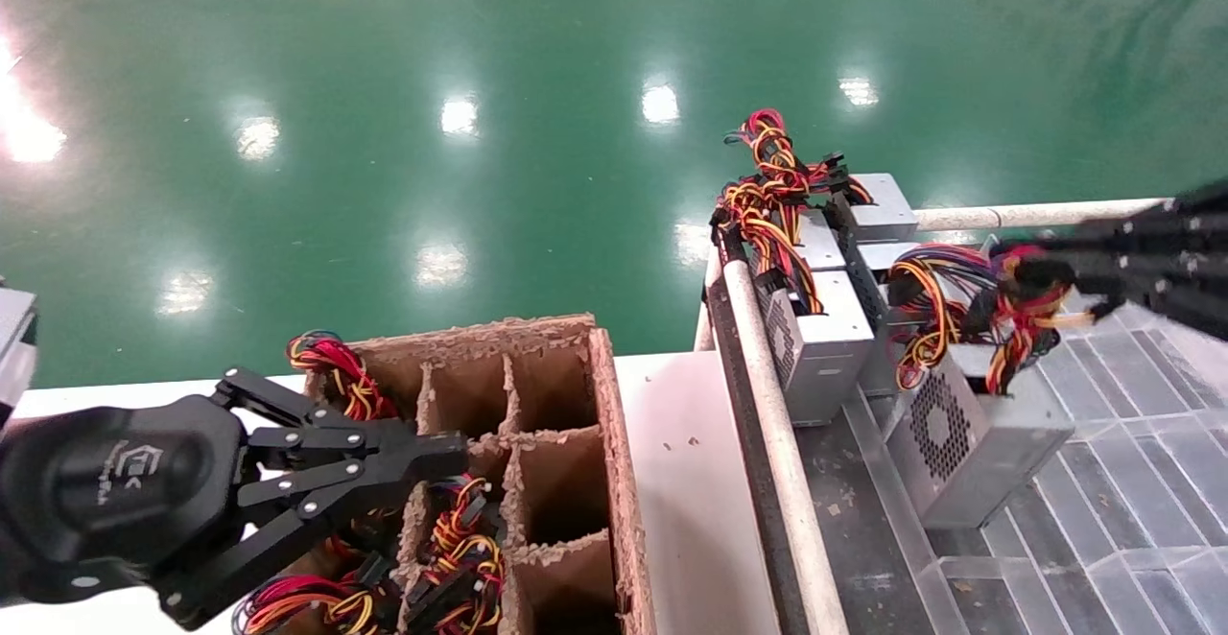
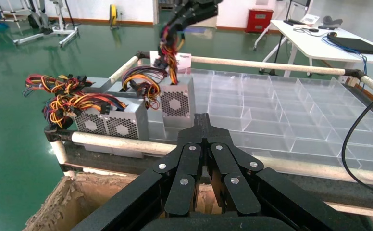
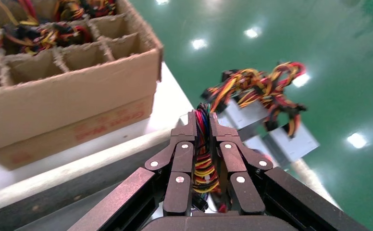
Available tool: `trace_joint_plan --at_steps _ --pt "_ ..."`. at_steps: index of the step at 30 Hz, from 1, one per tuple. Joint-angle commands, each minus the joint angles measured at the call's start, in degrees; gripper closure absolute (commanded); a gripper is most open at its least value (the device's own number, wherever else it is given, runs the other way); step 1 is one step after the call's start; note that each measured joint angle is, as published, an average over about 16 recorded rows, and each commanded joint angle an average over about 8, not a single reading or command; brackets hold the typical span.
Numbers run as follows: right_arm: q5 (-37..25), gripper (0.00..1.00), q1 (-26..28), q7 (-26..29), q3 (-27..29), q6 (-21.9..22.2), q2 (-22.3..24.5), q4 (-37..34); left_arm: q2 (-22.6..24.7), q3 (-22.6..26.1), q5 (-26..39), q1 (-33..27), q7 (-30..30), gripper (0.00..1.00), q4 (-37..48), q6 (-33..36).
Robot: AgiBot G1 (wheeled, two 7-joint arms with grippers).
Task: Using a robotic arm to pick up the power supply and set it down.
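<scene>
The power supply [image 1: 969,434] is a silver-grey box with a round fan grille, tilted over the clear tray. I cannot tell if its base touches the tray. Its red, yellow and black wire bunch [image 1: 1017,314] rises to my right gripper [image 1: 1027,275], which is shut on the wires. In the right wrist view the wires [image 3: 203,144] run between the closed fingers of that gripper [image 3: 203,118]. The left wrist view shows the power supply [image 2: 177,101] from afar. My left gripper [image 1: 451,453] [image 2: 203,120] is shut and empty, above the cardboard box.
The divided cardboard box [image 1: 614,443] holds wired units in its left cells. Other power supplies [image 1: 815,338] stand at the far-left corner of the clear partitioned tray [image 1: 1132,482]. A white tube rail [image 1: 777,443] borders the tray beside the white table [image 1: 691,482].
</scene>
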Motion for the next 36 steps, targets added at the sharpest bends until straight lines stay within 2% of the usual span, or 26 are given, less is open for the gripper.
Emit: trace_joint_plan --at_steps 1,4,12,25,36 --pt "0.2 1.0 0.1 0.2 -1.2 -0.1 0.3 1.1 0.0 0.0 0.0 0.0 0.0 1.0 0.0 0.0" --pt "0.5 0.98 0.7 1.5 -2.9 0.0 1.5 3.4 0.0 0.0 0.0 0.0 0.0 1.0 0.0 0.0" --pt "-0.4 0.02 3.6 5.2 -6.0 0.5 3.7 6.9 0.0 0.0 0.0 0.0 0.0 1.0 0.0 0.0" --pt "-2.7 0.0 7.2 7.4 -7.8 1.5 3.7 6.8 0.0 0.0 0.0 0.0 0.0 1.0 0.0 0.0" --pt "-1.1 0.0 8.1 7.2 -7.9 1.7 3.5 6.6 0.0 0.0 0.0 0.0 0.0 1.0 0.0 0.0"
